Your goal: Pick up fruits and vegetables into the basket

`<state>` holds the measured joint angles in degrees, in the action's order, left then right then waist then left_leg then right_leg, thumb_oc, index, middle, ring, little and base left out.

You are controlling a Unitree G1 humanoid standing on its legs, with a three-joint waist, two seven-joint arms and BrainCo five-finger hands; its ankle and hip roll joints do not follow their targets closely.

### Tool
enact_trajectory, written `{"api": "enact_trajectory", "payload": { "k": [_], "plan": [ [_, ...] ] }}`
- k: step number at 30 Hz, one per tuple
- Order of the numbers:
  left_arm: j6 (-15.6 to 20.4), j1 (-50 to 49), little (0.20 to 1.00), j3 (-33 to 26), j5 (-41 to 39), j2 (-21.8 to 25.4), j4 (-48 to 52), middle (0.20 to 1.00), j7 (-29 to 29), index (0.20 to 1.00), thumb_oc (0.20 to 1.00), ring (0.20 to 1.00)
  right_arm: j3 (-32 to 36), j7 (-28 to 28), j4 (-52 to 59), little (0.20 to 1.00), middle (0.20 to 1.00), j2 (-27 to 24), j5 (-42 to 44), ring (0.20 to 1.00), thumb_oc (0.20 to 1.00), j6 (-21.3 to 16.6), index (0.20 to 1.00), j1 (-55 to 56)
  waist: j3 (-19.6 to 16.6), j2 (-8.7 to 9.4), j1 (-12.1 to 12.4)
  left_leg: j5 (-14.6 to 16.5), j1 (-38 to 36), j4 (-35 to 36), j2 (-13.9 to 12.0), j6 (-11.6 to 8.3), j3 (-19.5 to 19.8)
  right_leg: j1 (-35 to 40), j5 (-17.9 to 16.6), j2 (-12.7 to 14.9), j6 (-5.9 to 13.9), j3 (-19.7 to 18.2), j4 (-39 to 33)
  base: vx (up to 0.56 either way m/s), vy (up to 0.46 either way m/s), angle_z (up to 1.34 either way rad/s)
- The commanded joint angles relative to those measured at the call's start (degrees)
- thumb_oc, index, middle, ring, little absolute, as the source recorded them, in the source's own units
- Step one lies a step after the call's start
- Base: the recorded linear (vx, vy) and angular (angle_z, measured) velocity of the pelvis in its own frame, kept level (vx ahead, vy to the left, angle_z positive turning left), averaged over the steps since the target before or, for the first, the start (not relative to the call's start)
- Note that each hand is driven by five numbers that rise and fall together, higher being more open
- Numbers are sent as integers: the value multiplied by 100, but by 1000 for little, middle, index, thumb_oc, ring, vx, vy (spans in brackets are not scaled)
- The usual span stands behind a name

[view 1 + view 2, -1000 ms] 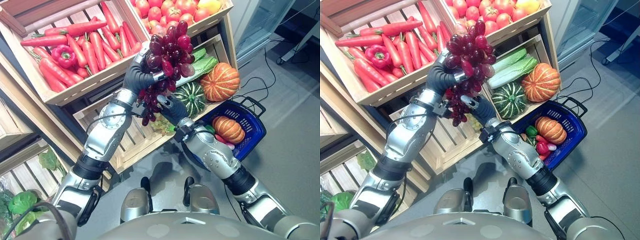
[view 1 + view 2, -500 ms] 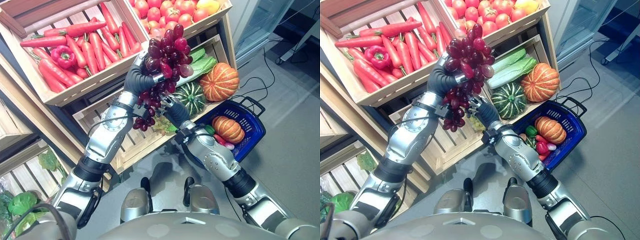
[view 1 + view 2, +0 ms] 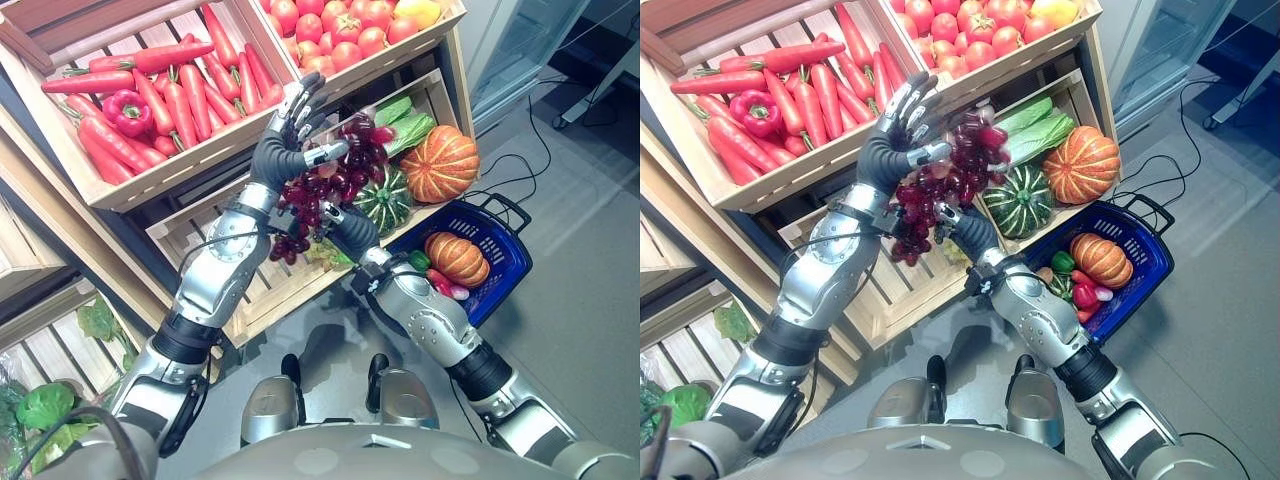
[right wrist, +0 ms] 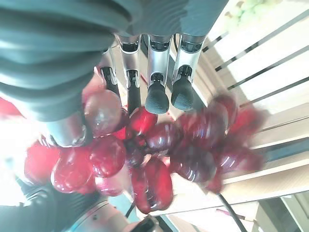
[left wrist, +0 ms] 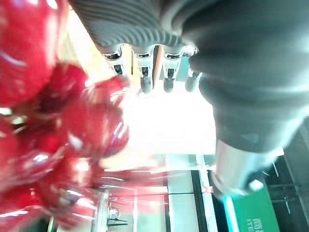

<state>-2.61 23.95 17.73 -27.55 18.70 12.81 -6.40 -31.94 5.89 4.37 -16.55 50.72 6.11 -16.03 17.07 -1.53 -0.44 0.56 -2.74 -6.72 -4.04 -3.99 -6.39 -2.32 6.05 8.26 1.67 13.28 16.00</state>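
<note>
My left arm is raised, forearm angled up. My left hand is spread, fingers straight and fanned, thumb out to the side. My right arm reaches up from lower right. My right hand sits just below the left, fingers curled round a grape bunch.

- No text, label, number or sign can be read on the crates, the produce or the basket
- In the left wrist view a green panel bears a few pale letters at its lower edge, cut off and too blurred to make out
</note>
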Motion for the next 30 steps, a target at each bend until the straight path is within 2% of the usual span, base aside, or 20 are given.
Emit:
{"api": "enact_trajectory", "payload": {
  "k": [1,7,10,17,22,25,29,30],
  "plan": [
    [113,145,1000,-34,-208,-10,515,1000,110,1000,1000,1000,161,-391,543,200,200,512,183,200,200,-518,200,-304,15,125,-97,420,-75,-385,30,224,-247,441,-137,238,490,-222,-425,0,0,0],
    [-353,193,1000,93,-220,-13,469,1000,460,1000,1000,1000,97,-533,531,200,200,574,351,200,200,-672,200,-319,7,107,-116,416,-72,-407,14,226,-289,430,-143,235,485,-231,-415,0,0,0],
    [-310,196,1000,123,-407,29,417,1000,513,1000,1000,1000,118,-497,534,200,200,564,377,200,200,-759,200,-304,4,90,-134,408,-81,-413,4,224,-306,431,-151,235,485,-243,-413,0,0,0],
    [24,54,1000,-32,-637,39,433,1000,386,1000,1000,1000,355,-260,476,200,200,504,161,200,200,-1273,200,-84,-12,56,-194,414,-81,-420,-12,228,-339,393,-125,221,466,-287,-372,6,-4,-2],
    [277,-145,1000,-174,-662,38,454,1000,303,1000,1000,1000,691,-337,356,200,200,380,53,200,200,-1709,200,178,34,26,-261,412,-48,-433,-12,238,-349,310,-115,207,448,-333,-313,-10,-13,-8],
    [428,-215,1000,-234,-697,45,451,1000,262,1000,1000,1000,814,-430,303,200,200,329,30,200,200,-1839,200,266,44,17,-285,412,-36,-435,-19,236,-364,276,-115,206,446,-341,-296,-10,-17,-3],
    [1082,-332,1000,-445,-751,3,485,1000,-4,1000,1000,1000,1033,-525,269,200,200,272,-101,200,200,-1999,200,444,97,10,-326,421,12,-473,-29,231,-395,199,-100,212,436,-359,-238,-23,-31,-6],
    [1436,-382,1000,-562,-747,-2,509,1000,-188,1000,1000,1000,1133,-547,248,200,200,237,-136,200,200,-2102,200,522,119,9,-345,427,35,-489,-36,225,-410,160,-87,209,429,-362,-204,-31,-48,-1]
  ]
}}
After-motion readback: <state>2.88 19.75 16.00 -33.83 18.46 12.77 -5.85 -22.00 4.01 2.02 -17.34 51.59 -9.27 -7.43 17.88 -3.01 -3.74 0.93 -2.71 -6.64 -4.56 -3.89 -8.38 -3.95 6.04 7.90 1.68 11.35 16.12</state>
